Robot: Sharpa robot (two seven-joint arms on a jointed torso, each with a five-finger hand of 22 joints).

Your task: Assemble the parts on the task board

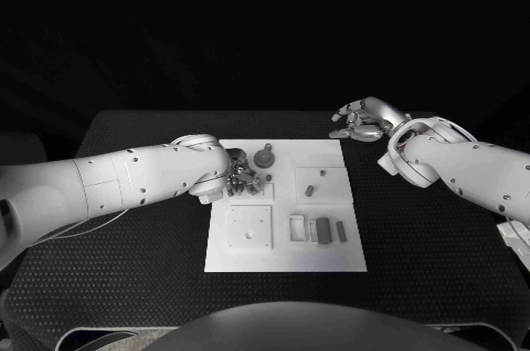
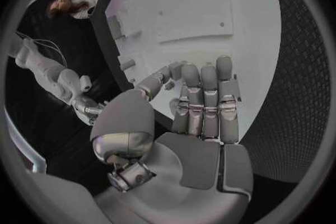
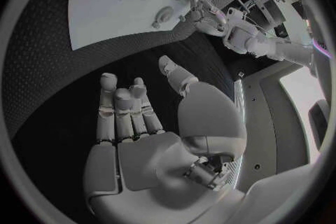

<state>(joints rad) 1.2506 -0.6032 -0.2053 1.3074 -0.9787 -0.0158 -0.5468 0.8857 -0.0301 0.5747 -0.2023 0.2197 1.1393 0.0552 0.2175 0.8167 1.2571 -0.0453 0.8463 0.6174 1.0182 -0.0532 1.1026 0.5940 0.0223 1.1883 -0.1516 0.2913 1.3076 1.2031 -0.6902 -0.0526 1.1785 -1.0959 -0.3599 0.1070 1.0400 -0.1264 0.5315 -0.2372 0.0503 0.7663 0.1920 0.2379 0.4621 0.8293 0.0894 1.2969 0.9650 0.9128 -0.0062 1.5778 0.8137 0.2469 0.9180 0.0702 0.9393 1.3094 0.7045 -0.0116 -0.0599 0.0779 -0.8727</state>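
Now | left hand [image 1: 235, 181] over task board [image 1: 332, 259], fingers nearly closed, probably holding a part | right hand [image 1: 362, 123] empty, spread

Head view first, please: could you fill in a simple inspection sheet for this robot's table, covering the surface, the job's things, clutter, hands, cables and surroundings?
Surface: black table, textured mat.
Job's things: white task board lies mid-table; small grey parts lie on it, and a round part stands near its far edge.
Clutter: nothing seen.
Hands: left hand is over the board's far left area, fingers down among the parts; it probably grips one. Right hand hovers over the bare table beyond the board's far right corner, fingers apart, holding nothing.
Cables: thin cable beneath the left arm.
Surroundings: dark.
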